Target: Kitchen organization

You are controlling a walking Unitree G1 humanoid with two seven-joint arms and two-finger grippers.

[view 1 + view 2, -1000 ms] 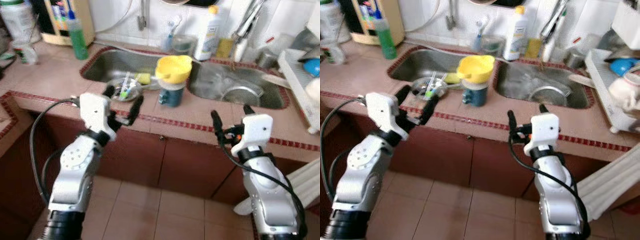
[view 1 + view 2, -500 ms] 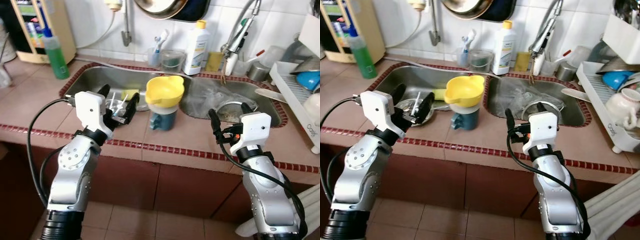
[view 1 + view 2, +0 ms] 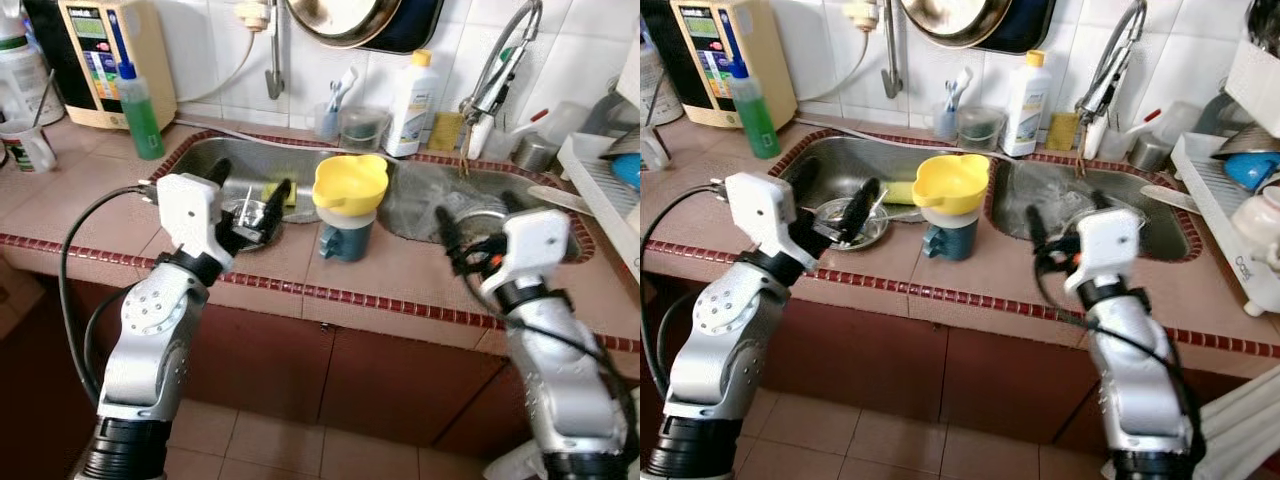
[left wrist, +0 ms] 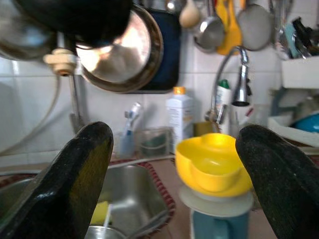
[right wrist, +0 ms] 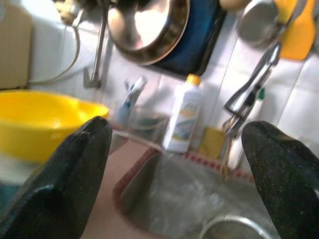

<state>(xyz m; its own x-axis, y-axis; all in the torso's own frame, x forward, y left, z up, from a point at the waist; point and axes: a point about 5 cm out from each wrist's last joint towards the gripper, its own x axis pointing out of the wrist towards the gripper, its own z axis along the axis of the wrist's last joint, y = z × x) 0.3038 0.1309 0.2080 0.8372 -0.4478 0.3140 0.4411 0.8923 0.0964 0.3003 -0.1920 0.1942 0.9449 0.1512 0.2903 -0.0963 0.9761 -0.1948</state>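
Observation:
A yellow bowl (image 3: 349,182) sits on top of a blue cup (image 3: 346,238) on the counter strip between the two sinks. My left gripper (image 3: 250,190) is open just left of it, at the front of the left sink (image 3: 200,150), above a small metal bowl (image 3: 845,225) holding utensils. In the left wrist view the yellow bowl (image 4: 212,167) lies ahead between the spread fingers. My right gripper (image 3: 475,210) is open over the front edge of the right sink (image 3: 420,190), with nothing in it. The yellow bowl (image 5: 45,119) shows beside one of its fingers.
A green bottle (image 3: 147,125) and a beige appliance (image 3: 100,60) stand at the back left. A white bottle (image 3: 413,92), a toothbrush cup (image 3: 330,115) and the faucet (image 3: 490,75) line the wall. A dish rack (image 3: 600,180) is at the right. A pan (image 3: 350,15) hangs above.
The camera has come closer to the counter and lifted. Both grippers have come forward from the counter's front edge to the sinks and stay open.

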